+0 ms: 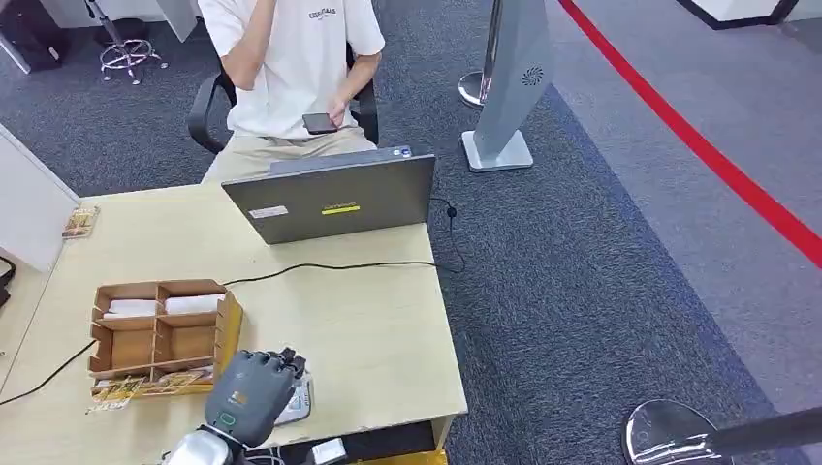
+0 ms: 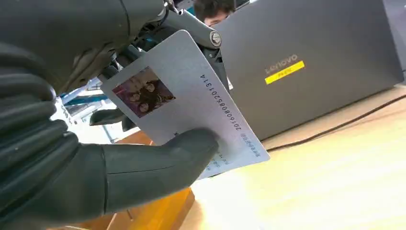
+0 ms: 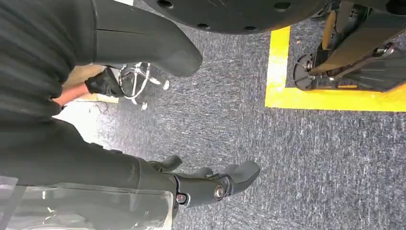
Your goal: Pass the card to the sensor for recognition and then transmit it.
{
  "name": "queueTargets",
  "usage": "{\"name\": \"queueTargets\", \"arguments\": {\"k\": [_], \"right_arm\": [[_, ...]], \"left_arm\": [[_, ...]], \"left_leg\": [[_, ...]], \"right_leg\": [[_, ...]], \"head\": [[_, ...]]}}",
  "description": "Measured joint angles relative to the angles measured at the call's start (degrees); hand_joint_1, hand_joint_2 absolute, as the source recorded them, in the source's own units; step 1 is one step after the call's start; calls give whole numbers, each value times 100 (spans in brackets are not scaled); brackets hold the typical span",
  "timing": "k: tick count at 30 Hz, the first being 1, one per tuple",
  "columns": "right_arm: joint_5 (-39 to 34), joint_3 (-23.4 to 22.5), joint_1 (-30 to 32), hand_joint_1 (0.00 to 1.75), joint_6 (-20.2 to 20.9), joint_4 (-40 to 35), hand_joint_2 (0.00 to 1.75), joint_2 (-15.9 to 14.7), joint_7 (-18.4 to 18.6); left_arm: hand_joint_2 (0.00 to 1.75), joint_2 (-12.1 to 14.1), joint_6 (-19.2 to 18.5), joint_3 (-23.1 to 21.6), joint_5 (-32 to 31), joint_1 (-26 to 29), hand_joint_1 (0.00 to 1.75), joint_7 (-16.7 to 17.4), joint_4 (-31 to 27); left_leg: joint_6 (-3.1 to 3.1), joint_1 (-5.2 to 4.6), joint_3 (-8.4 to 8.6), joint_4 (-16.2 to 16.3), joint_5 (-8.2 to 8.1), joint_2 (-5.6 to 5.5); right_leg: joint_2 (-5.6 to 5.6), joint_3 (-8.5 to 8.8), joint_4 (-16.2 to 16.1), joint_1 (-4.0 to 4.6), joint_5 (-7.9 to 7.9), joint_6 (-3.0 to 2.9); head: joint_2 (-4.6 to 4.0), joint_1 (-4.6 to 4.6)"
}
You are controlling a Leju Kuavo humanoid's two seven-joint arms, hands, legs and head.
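My left hand (image 1: pixel 254 387) hovers over the front edge of the wooden table (image 1: pixel 378 329), just right of the wooden organizer. In the left wrist view it pinches a silver-grey card (image 2: pixel 191 96) between its thumb (image 2: pixel 158 163) and the fingers behind it. The card carries a small photo and a printed number, and it is tilted with its face toward the wrist camera. A pale corner of the sensor on the table pokes out beneath the hand. My right hand (image 3: pixel 95 158) hangs over the grey carpet, with its fingers (image 3: pixel 225 182) apart and nothing in them.
A grey laptop (image 1: pixel 334 199) stands at the table's far side, with a person (image 1: pixel 291 68) seated behind it holding a phone. A wooden organizer (image 1: pixel 160 334) sits left of my hand. A black cable (image 1: pixel 330 265) crosses the table. A grey floor stand (image 1: pixel 509 87) rises on the carpet.
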Motion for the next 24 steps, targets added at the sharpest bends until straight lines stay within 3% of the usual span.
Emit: {"name": "queueTargets", "arguments": {"k": [24], "right_arm": [[188,22,-1,0,28,0,175,0,177]], "left_arm": [[175,-33,-227,505,28,376,175,315,562]], "left_leg": [[0,0,0,0,0,-1]], "right_leg": [[-2,1,0,0,0,0]], "head": [[0,0]]}}
